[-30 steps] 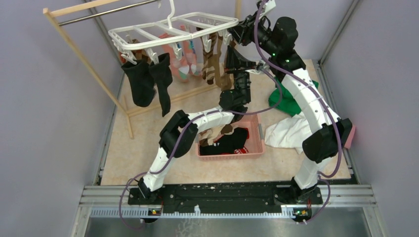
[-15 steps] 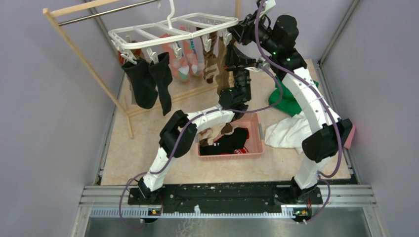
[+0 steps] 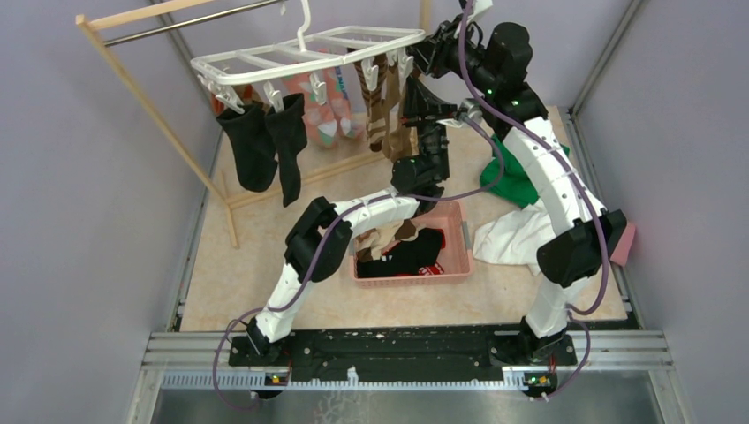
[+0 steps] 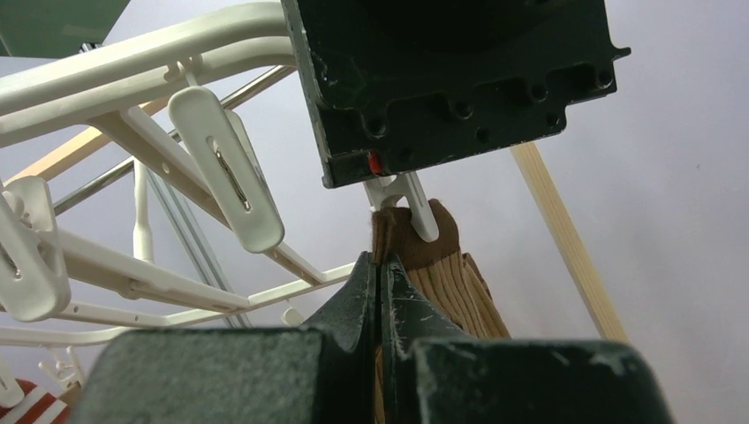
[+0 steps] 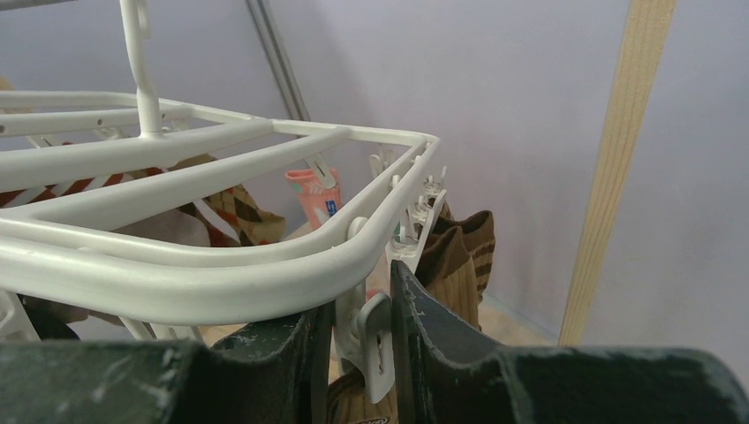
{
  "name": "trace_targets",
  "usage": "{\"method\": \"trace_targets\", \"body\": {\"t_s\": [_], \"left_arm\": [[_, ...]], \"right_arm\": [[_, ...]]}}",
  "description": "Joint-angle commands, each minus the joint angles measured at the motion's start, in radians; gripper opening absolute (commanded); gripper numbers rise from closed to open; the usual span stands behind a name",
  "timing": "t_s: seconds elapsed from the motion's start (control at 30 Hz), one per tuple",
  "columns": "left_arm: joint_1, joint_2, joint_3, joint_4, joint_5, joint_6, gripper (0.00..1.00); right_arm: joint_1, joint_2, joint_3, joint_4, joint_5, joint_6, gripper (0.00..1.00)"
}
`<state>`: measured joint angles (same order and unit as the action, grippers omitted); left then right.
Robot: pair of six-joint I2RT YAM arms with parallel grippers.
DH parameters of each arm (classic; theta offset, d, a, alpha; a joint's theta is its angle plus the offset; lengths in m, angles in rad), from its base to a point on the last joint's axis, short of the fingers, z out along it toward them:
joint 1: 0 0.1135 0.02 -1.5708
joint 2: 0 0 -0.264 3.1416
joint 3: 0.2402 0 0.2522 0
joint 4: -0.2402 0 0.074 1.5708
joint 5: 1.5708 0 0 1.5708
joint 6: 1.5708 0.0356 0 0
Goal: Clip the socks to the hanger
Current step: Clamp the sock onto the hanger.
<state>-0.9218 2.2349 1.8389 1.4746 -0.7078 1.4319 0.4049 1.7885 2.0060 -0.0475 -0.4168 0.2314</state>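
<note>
**Left claw (image 3: pixel 409 95) and right claw (image 3: pixel 426 55) meet at the hanger (image 3: pixel 265 60)**

From above, we count black socks (image 3: pixel 263 146), pink-teal socks (image 3: pixel 333 110) and brown patterned socks (image 3: pixel 378 102) already hung (more socks (image 3: pixel 408 252) wait in the pink basket (image 3: pixel 463 256)). At the left wrist, the claw is pressed tight on the cuff of a brown ribbed sock (image 4: pixel 450 287), which sits in the clip (image 4: pixel 419 210). At the right wrist, the claw is narrowed around that clip, squeezing it. We judge the job past halfway.

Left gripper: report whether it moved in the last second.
Yes. The left gripper, shut on the brown sock, has risen slightly at the right corner of the hanger.
</note>
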Motion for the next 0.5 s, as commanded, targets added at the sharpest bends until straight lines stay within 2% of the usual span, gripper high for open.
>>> {"method": "trace_targets", "body": {"t_s": [0.0,0.47], "left_arm": [[-0.005,0.023,0.043,0.012,0.001,-0.034,0.00],[0.003,0.036,0.090,-0.029,-0.001,-0.067,0.00]], "right_arm": [[0.011,0.024,0.049,-0.041,-0.013,0.033,0.13],[0.012,0.029,0.054,-0.072,-0.019,0.019,0.13]]}}
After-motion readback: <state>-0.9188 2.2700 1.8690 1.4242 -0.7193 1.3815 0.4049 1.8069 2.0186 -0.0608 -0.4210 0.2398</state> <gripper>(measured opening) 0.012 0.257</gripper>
